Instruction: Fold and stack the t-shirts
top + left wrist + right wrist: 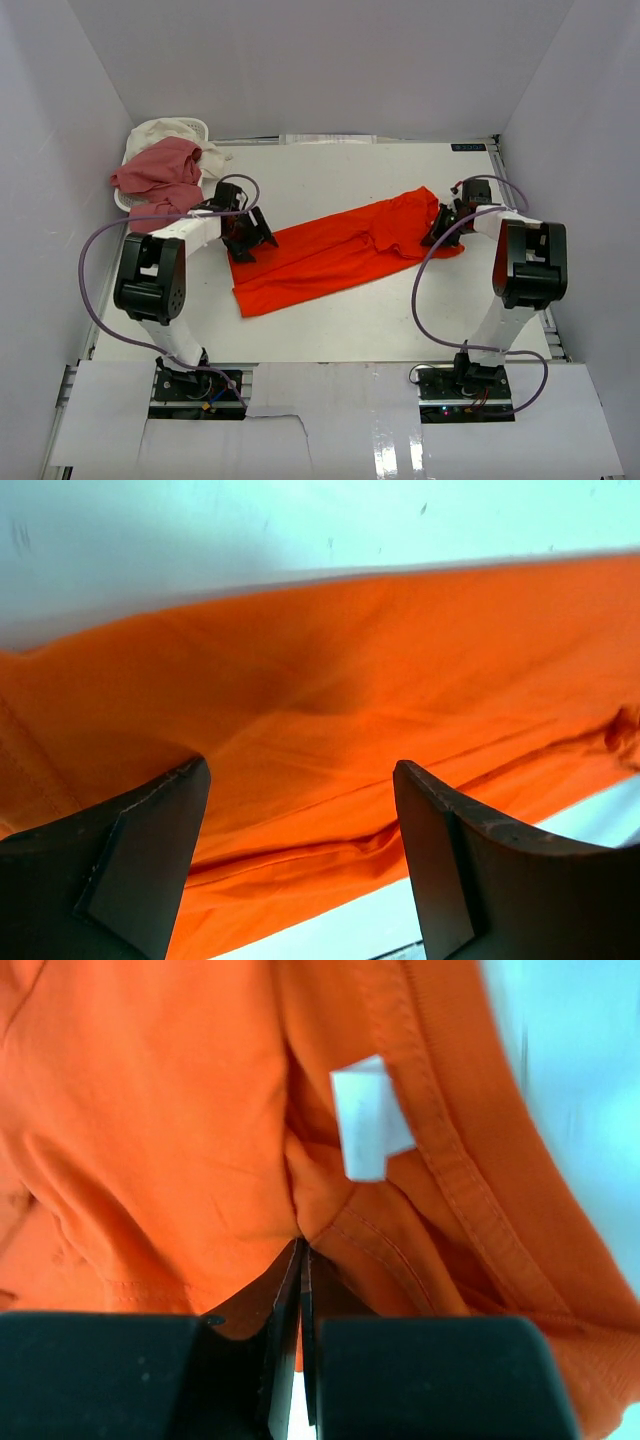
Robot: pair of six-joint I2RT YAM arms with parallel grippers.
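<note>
Fabric of orange-red t-shirt (330,255) sits pinched in right jaws; left jaws gape.

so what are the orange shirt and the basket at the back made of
The orange shirt: soft matte knit, likely cotton; it creases and shows stitched seams and a sewn-in white tag. The basket: seemingly rigid white plastic, though the pink shirt and cream shirt mostly cover it.

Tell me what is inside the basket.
A pink shirt is heaped in the basket, spilling over its rim, with a cream shirt bunched behind it. The fabric covers the basket's floor, so anything beneath cannot be seen.
</note>
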